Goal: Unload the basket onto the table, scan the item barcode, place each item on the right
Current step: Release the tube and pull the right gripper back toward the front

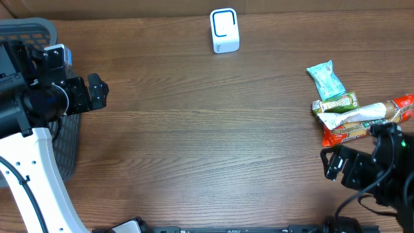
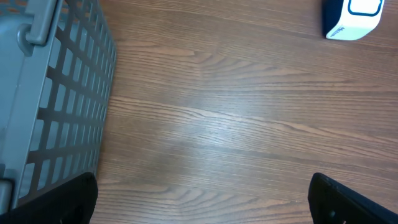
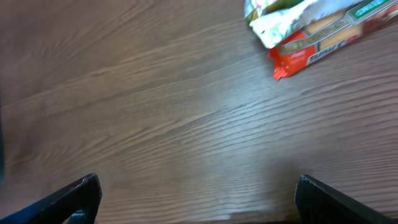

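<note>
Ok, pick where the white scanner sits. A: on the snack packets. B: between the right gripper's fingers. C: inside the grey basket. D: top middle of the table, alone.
D: in the overhead view the white scanner stands alone at the top middle of the table, well apart from the snack packets at right and the grey basket at left.

Grey basket (image 2: 15, 81) (far left), wooden table (image 1: 194, 142)

Open brown wooden desk (image 1: 200, 142) gives me free passage across the middle. A grey slatted plastic basket (image 2: 62, 93) walls my left side, a heap of crinkled snack packets (image 1: 352, 113) crowds my right, and a white-and-blue box scanner (image 1: 224, 30) stands at the far edge.
</note>
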